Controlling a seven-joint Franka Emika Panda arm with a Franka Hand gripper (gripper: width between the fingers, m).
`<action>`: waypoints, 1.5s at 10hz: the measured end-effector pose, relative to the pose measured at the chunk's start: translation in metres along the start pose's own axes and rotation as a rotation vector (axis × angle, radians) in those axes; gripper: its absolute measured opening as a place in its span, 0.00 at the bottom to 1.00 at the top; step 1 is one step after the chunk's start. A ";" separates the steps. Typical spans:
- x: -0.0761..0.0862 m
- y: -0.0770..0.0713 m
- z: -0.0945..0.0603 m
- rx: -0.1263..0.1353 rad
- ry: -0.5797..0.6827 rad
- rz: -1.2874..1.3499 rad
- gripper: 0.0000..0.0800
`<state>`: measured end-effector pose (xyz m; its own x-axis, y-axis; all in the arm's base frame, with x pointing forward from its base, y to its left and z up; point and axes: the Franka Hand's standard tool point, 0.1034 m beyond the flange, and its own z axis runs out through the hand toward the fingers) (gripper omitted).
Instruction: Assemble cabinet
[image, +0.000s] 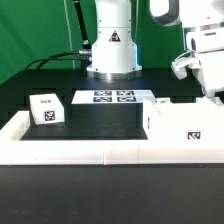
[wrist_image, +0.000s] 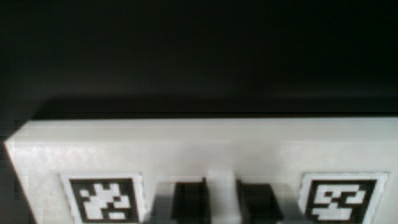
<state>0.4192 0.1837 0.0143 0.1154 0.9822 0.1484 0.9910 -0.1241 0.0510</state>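
The cabinet lies in separate white parts on the black desk (image: 100, 122). The body (image: 183, 125) stands at the exterior view's right, just behind the low white rail (image: 70, 152). It shows one tag on its near face, and its right end is cut off by the picture's edge. The small block (image: 45, 109) sits well apart from it at the exterior view's left, near the marker board (image: 113, 97).

The arm (image: 200, 50) reaches down over the body's far right end. There the jaws are mostly lost behind the body and the frame edge.

The wrist view is blurred. In it a separate white part shows as a pale slab against the dark desk, with two tags, both cut off by the picture's edge. Two dark fingers (wrist_image: 187, 202) stand close together with a thin white strip between them. The jaws are narrow and closed on what seems to be a thin raised piece of that part. How deep the grip goes cannot be made out.
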 end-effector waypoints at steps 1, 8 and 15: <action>0.000 0.000 0.000 0.000 0.000 0.000 0.08; -0.017 0.008 -0.040 -0.033 -0.037 -0.011 0.09; -0.056 0.020 -0.050 -0.043 -0.053 0.007 0.09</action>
<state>0.4295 0.1192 0.0566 0.1264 0.9873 0.0965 0.9864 -0.1354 0.0931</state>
